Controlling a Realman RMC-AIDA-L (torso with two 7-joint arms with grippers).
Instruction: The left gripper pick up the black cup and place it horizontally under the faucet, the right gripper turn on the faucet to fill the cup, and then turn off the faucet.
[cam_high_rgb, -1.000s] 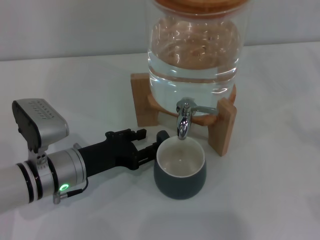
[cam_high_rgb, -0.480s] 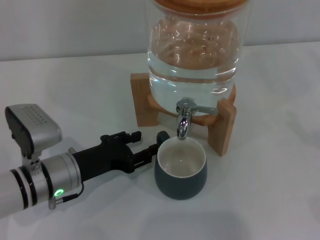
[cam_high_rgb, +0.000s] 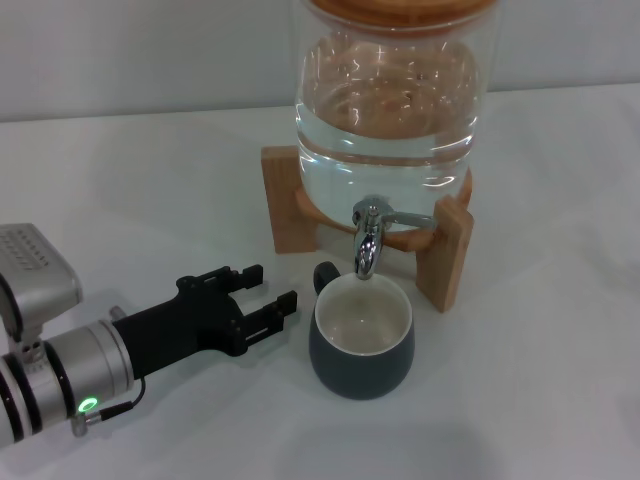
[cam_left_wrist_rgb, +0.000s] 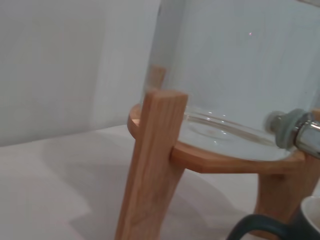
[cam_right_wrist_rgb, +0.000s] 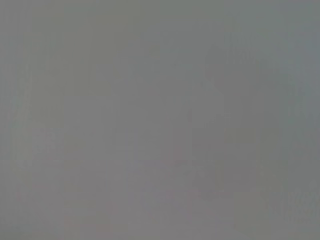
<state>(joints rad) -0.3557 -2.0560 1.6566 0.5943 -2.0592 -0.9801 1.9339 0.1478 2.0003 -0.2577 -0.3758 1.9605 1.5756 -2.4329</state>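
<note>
Cup (cam_high_rgb: 361, 340) sat upright under faucet (cam_high_rgb: 367, 243); left tool (cam_high_rgb: 268, 293) beside cup handle, fingers apart, gripping nothing.

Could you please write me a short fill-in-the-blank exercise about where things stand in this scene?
1. The black cup stands upright directly under the ____.
2. The left gripper is open and ____ the cup.
3. The glass jar rests on a ____ stand.

Missing words: faucet; apart from; wooden
</note>
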